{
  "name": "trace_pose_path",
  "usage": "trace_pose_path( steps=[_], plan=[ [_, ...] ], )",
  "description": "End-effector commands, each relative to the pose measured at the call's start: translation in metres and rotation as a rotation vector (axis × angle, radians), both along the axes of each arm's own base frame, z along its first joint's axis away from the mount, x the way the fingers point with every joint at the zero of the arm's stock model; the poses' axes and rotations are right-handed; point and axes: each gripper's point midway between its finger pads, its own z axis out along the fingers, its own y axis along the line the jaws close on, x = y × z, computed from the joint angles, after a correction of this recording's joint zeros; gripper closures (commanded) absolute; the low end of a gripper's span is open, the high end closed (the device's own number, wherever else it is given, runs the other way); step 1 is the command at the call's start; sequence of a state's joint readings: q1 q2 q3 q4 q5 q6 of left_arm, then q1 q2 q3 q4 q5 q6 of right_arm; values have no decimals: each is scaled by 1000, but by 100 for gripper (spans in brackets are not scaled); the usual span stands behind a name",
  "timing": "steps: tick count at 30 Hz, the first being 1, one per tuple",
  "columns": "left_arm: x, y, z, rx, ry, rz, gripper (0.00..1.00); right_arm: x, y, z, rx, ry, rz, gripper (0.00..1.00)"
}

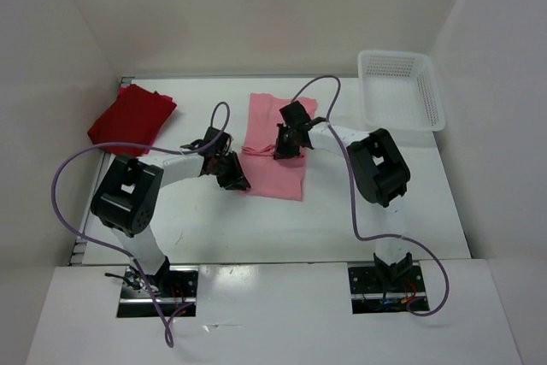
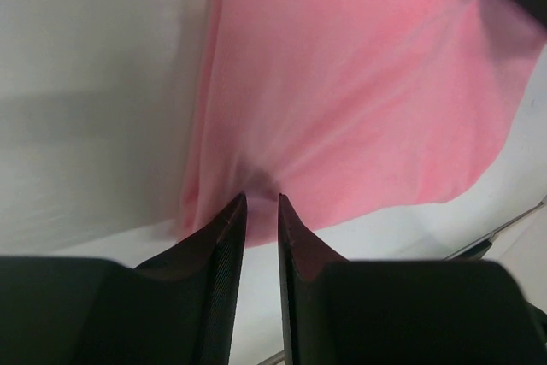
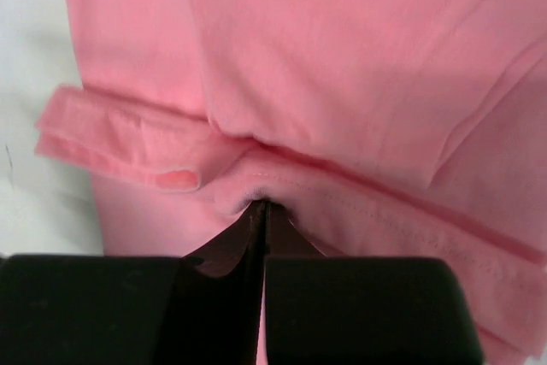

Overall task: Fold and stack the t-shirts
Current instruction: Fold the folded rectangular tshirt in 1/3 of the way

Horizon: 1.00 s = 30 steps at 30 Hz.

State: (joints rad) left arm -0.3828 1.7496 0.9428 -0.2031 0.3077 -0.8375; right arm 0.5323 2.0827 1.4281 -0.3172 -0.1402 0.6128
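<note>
A light pink t-shirt (image 1: 275, 153) lies partly folded in the middle of the table. My left gripper (image 1: 236, 180) is at its near left edge. In the left wrist view the fingertips (image 2: 261, 197) stand narrowly apart, not yet closed on the pink cloth (image 2: 359, 83). My right gripper (image 1: 287, 148) is over the shirt's middle. In the right wrist view its jaws (image 3: 263, 204) are pressed together on a bunched hem fold of the pink shirt (image 3: 342, 57). Red folded t-shirt cloth (image 1: 131, 117) lies at the far left; whether it is one shirt or two I cannot tell.
A white plastic mesh basket (image 1: 400, 89) stands at the back right corner. White walls close in the table on the left, back and right. Purple cables loop from both arms above the table surface (image 1: 256, 228).
</note>
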Motion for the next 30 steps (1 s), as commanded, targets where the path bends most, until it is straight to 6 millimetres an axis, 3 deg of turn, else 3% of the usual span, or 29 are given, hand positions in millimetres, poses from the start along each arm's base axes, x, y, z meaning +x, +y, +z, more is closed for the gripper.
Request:
trace_pose_path(
  steps=[1, 3, 4, 5, 7, 9, 10, 11, 12, 13, 14, 15, 16, 17, 18, 20, 21, 25, 27, 30],
  plan=[
    [-24, 14, -10, 64, 55, -11, 71, 57, 9, 25, -17, -186, -70, 100],
    [-24, 13, 0, 56, 35, -10, 71, 79, 1, 35, -27, -218, -112, 100],
    [-27, 13, 3, 50, 43, -14, 71, 94, 0, 54, -17, -249, -132, 100],
    [-27, 13, 11, 44, 27, -14, 71, 105, -10, 59, -18, -253, -157, 100],
    [-23, 14, 26, 46, 2, -8, 70, 113, -17, 78, 5, -266, -179, 100],
    [-20, 15, 42, 45, -44, -8, 67, 108, -25, 107, 49, -291, -177, 100],
    [-19, 18, 46, 43, -48, 1, 67, 94, -28, 100, 47, -259, -163, 100],
    [-17, 20, 52, 35, -67, 11, 65, 85, -29, 123, 80, -288, -151, 100],
    [-19, 23, 49, 33, -53, 15, 63, 75, -29, 127, 96, -287, -138, 99],
    [-17, 26, 53, 29, -64, 26, 62, 46, -33, 103, 102, -202, -115, 98],
    [-16, 32, 49, 38, -63, 43, 61, 34, -33, 123, 146, -236, -94, 97],
    [-20, 33, 44, 43, -49, 43, 59, 6, -39, 95, 141, -153, -85, 95],
    [-18, 35, 36, 41, -26, 48, 58, -13, -38, 91, 177, -117, -57, 94],
    [-17, 34, 33, 24, -12, 48, 58, -26, -38, 100, 211, -125, -44, 92],
    [-19, 35, 27, 33, 3, 40, 58, -52, -45, 77, 205, -48, -41, 86],
    [-20, 34, 15, 37, 33, 25, 58, -75, -50, 67, 212, -4, -24, 79],
    [-21, 34, 11, 41, 45, 25, 58, -91, -57, 60, 207, 21, -35, 67],
    [-20, 34, -5, 55, 73, 17, 57, -111, -69, 41, 191, 51, -70, 46],
    [-20, 35, -13, 52, 96, 21, 57, -117, -72, 20, 165, 101, -75, 46],
    [-19, 35, -17, 53, 101, 21, 59, -124, -66, 8, 176, 152, -59, 46]
  ],
)
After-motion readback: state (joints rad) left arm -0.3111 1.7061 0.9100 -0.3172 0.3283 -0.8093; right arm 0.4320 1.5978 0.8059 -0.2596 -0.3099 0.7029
